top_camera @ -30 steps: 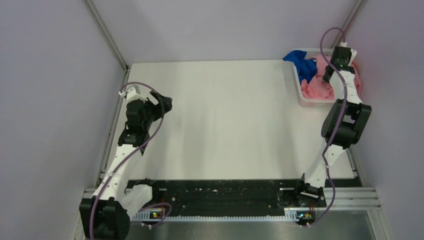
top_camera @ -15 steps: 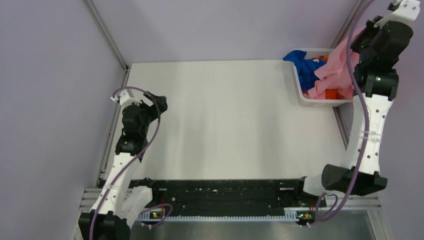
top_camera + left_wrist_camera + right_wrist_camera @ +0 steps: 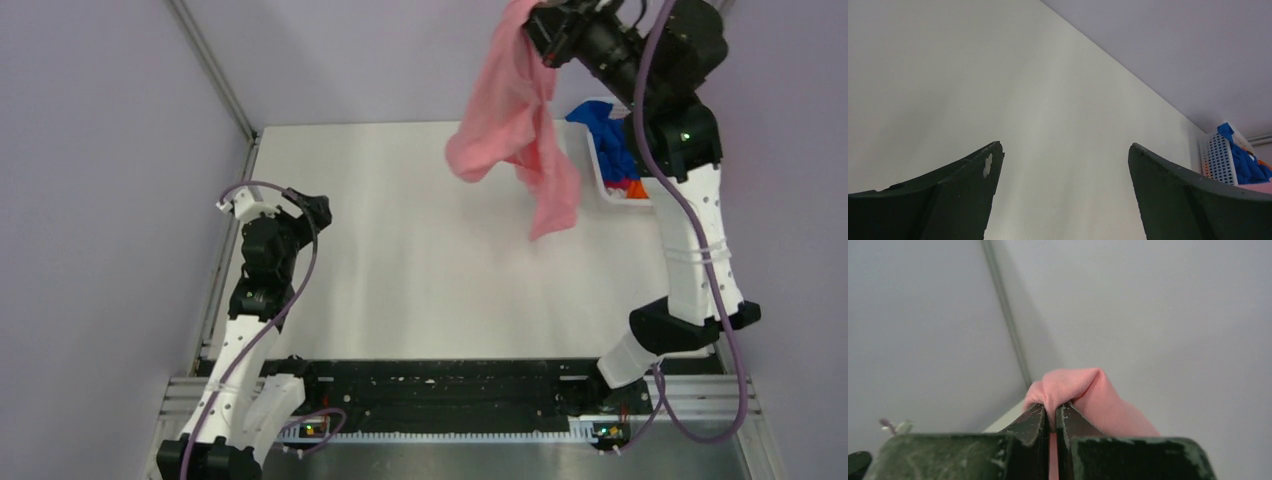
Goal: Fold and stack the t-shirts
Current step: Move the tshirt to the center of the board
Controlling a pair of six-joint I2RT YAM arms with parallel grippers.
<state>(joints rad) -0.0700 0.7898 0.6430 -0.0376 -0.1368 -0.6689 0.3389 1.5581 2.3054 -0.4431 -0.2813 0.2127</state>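
My right gripper [image 3: 541,12] is raised high at the back of the table and shut on the light pink t-shirt [image 3: 520,120], which hangs from it over the table's back right. The right wrist view shows the pink cloth [image 3: 1083,387] pinched between the closed jaws of that gripper [image 3: 1052,412]. The royal blue t-shirt [image 3: 604,132] and a bit of the bright orange one [image 3: 634,187] lie in the white basket [image 3: 600,183]. My left gripper [image 3: 312,207] is open and empty low over the table's left side; it also shows in the left wrist view [image 3: 1064,150].
The white table [image 3: 420,260] is bounded by lilac walls, with metal frame posts [image 3: 210,70] at the back corners. The basket stands at the back right corner and shows in the left wrist view [image 3: 1219,159]. A black rail [image 3: 440,385] runs along the near edge.
My right arm has lifted the pink t-shirt out of the basket and swung it up and left over the table. My left arm has shifted slightly left.
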